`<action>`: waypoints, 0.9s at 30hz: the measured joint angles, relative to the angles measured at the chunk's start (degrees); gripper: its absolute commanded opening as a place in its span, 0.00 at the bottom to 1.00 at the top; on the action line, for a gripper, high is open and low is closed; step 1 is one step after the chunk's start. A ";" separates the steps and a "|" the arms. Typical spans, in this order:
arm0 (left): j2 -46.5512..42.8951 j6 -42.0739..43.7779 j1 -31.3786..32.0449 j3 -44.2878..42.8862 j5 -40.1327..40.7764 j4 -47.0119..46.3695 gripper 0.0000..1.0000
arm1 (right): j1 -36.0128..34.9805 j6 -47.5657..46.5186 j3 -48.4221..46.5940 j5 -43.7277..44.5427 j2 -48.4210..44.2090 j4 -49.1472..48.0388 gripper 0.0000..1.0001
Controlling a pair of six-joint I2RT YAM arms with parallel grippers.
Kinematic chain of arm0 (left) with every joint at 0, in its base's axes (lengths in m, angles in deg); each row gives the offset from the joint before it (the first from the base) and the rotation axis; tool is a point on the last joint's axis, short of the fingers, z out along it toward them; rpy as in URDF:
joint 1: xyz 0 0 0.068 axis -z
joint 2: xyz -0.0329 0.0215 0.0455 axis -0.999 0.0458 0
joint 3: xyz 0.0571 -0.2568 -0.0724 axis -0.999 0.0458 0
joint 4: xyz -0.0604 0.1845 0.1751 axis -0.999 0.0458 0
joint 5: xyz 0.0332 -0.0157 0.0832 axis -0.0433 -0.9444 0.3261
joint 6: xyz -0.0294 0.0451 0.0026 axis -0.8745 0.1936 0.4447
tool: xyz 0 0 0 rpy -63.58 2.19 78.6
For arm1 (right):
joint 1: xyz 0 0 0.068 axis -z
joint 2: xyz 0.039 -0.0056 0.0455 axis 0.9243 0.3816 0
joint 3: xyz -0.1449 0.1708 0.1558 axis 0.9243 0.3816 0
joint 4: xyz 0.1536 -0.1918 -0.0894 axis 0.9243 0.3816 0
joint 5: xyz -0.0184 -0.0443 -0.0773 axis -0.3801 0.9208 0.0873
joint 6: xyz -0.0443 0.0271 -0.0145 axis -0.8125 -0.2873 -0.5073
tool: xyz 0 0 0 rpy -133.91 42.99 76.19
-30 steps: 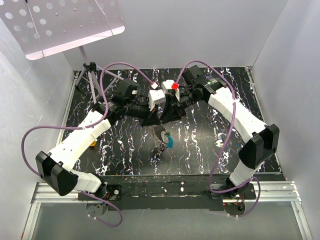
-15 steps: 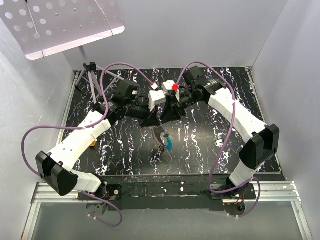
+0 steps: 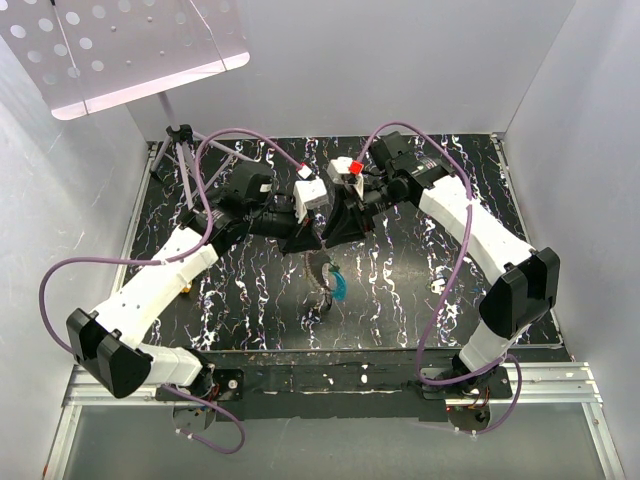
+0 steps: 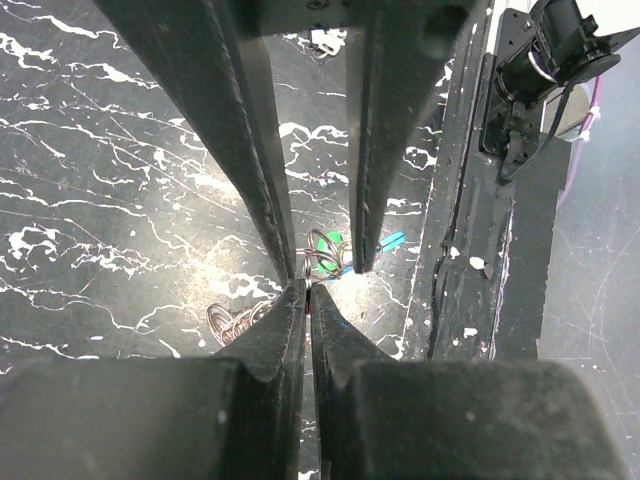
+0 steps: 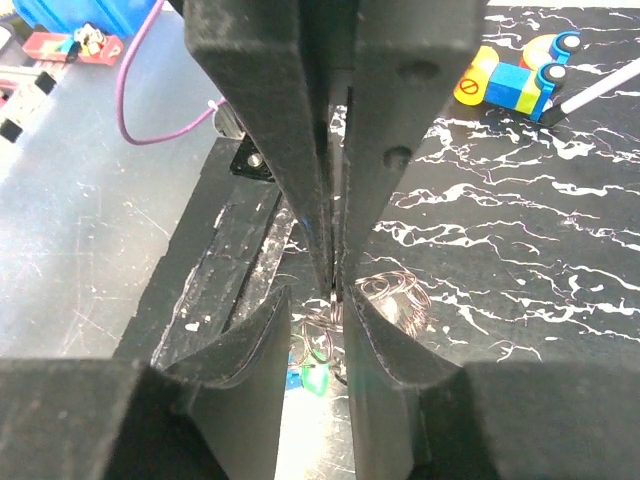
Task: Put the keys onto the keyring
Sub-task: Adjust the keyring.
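Note:
The keyring [image 3: 322, 264] hangs over the middle of the black marbled table [image 3: 420, 300], with a teal-blue key [image 3: 338, 284] dangling from it. My left gripper [image 3: 318, 244] is shut on the ring's top wire; its tips [image 4: 308, 290] are pressed together. My right gripper [image 3: 330, 240] faces it, jaws apart, straddling the ring wire [image 5: 335, 305] without pinching it. Green [image 4: 325, 243] and blue [image 4: 392, 241] key heads hang below. In the right wrist view the green key [image 5: 318, 381] shows between my right gripper's [image 5: 335, 300] fingers. No yellow-orange key shows.
A coil of thin coppery wire [image 4: 235, 320] hangs from the grippers and shows in the right wrist view [image 5: 402, 292]. A coloured toy vehicle [image 5: 512, 75] sits farther off. A small tripod [image 3: 178, 150] stands at the back left. The table's front rail [image 4: 500, 250] is near.
Both grippers have hardly moved. The ring and keys still hang between them, swinging slightly.

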 measured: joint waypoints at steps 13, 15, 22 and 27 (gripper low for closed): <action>-1.49 -1.88 0.00 2.34 -0.87 -3.52 0.00 | 1.16 2.62 -0.02 -2.38 0.00 -0.59 0.34; -1.49 -1.90 0.02 2.34 -1.01 -3.58 0.00 | 1.16 2.89 -0.02 -2.38 0.00 -0.90 0.34; -1.49 -2.10 0.02 2.34 -1.33 -3.80 0.00 | 1.09 3.87 1.16 -1.92 0.00 -2.12 0.33; -1.51 -2.32 0.00 2.38 -1.38 -4.20 0.00 | 0.90 3.91 2.21 -1.29 0.02 -2.43 0.30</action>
